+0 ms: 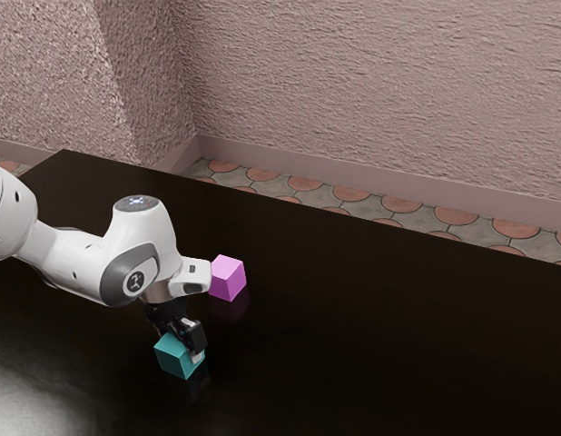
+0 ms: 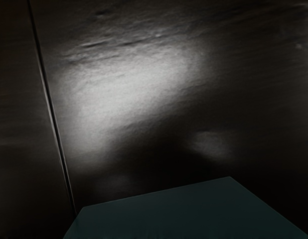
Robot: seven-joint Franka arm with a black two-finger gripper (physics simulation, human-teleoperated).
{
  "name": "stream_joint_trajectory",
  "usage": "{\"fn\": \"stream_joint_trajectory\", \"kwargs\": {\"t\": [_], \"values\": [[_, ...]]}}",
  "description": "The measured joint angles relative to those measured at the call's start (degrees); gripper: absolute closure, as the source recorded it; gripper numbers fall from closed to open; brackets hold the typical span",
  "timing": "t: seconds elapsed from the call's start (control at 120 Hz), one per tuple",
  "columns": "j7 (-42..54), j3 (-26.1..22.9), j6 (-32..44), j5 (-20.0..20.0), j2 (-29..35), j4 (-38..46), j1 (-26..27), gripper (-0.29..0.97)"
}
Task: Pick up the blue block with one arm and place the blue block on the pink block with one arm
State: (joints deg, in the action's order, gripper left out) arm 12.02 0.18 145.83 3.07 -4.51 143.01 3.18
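Cannot tell the state of the claw (image 1: 181, 338): down at the blue block (image 1: 172, 357), near the front of the table (image 1: 380, 309), but gripping or merely straddling, impossible to read. Equally hard to say whether resting on the table or barely lifted (too dark underneath). In the wrist view, right under the hand, a broad flat face of the blue block (image 2: 184, 215). Just beyond, toward the exterior view's right, near but apart, the pink block (image 1: 228, 277), partly tucked behind the white end of the arm (image 1: 126, 263).

Risks, by judgement only. Could slip or twist out on the lift if caught off-centre: smooth hard faces, little to bite on. Could clip the pink block on the way over, given so short a gap and so bulky a wrist; would probably skate across so slick a table. Could also land skewed and topple, with a top face no bigger than the block coming down on it.

Both blocks plain cubes, crisp-edged, matte, evenly coloured (the blue leaning to teal). Table near-black and glossy, with a soft glare (image 2: 129, 94) and a thin straight seam (image 2: 52, 119) in the wrist view. Behind, a rough stucco wall (image 1: 353, 82) and a floor (image 1: 398, 209) of rounded terracotta tiles.
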Motion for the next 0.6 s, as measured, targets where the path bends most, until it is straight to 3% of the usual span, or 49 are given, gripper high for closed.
{"fn": "stream_joint_trajectory", "kwargs": {"t": [0.6], "values": [[-9.25,0.00,-1.16,0.02,-0.08,0.01,-0.01,0.00]]}}
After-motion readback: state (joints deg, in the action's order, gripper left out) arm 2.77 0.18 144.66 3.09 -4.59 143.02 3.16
